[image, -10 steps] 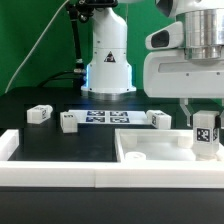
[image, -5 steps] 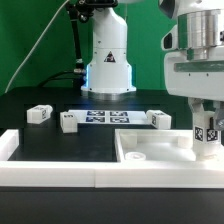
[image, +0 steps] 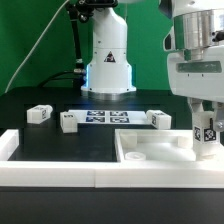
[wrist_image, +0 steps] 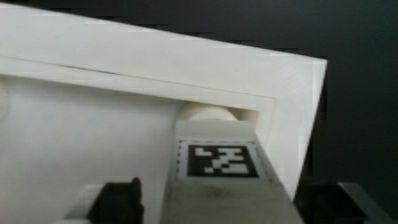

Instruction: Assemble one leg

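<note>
Gripper opens around the upright leg at the white panel's corner, on the exterior view's right. The leg's label is a black-and-white square tag. Three tagged blocks and the marker board lie on the black bench. Green backdrop.

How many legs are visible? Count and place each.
4 legs. Two lie on the table left of the marker board in the exterior view, one right of it, one leg standing in the panel's corner between the opening fingers. Others may be hidden.
</note>
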